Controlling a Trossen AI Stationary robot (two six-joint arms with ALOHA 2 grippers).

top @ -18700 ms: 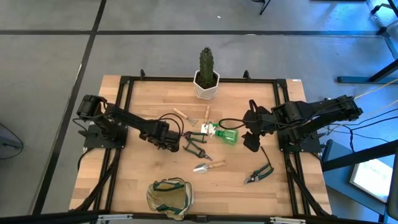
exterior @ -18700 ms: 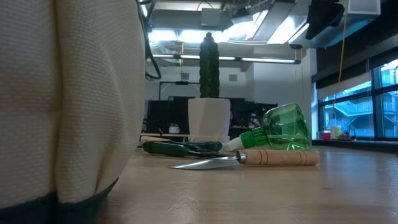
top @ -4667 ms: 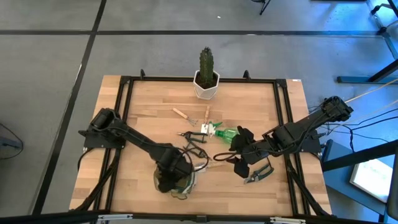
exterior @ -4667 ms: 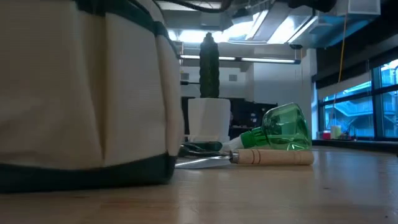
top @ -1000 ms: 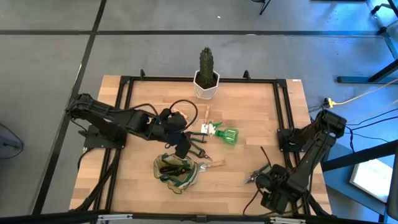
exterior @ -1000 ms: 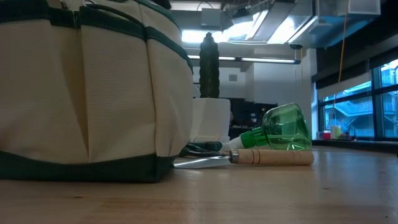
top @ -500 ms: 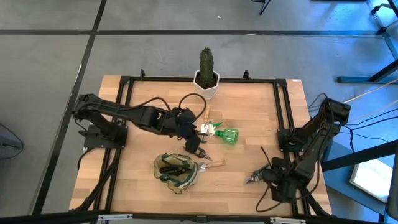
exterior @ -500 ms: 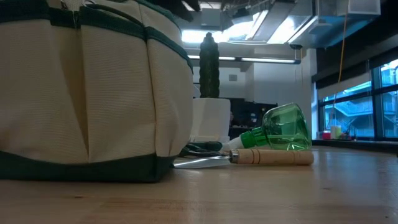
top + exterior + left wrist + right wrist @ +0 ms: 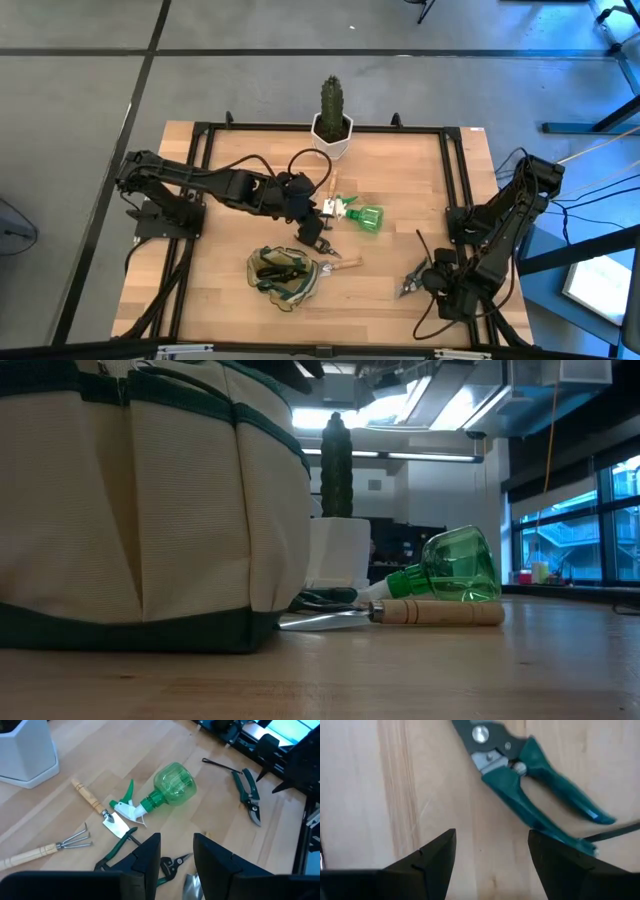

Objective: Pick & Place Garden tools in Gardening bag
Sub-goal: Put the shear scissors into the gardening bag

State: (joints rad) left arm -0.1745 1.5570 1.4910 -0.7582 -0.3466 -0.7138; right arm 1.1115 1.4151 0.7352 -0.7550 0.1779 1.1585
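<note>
The olive and tan gardening bag (image 9: 283,277) stands on its base at the near middle, with a dark tool inside; it fills the left of the low view (image 9: 140,510). My left gripper (image 9: 312,234) is open and hovers over green-handled shears (image 9: 117,851) and a trowel blade (image 9: 190,885). The green sprayer (image 9: 167,785), a small wooden-handled trowel (image 9: 95,802) and a fork (image 9: 45,850) lie flat beyond it. My right gripper (image 9: 427,278) is open above a second pair of green-handled pruning shears (image 9: 530,767), which lies flat on the table.
A cactus in a white pot (image 9: 332,125) stands at the far edge. A wooden-handled trowel (image 9: 440,612) lies just right of the bag. A black cord (image 9: 425,250) trails near the right shears. The table's right edge is close to my right gripper.
My left gripper has moved toward the table's right, from beside the bag to over the shears near the sprayer. My right gripper has moved down, toward the pruning shears. The bag has moved from the near edge toward the middle of the table.
</note>
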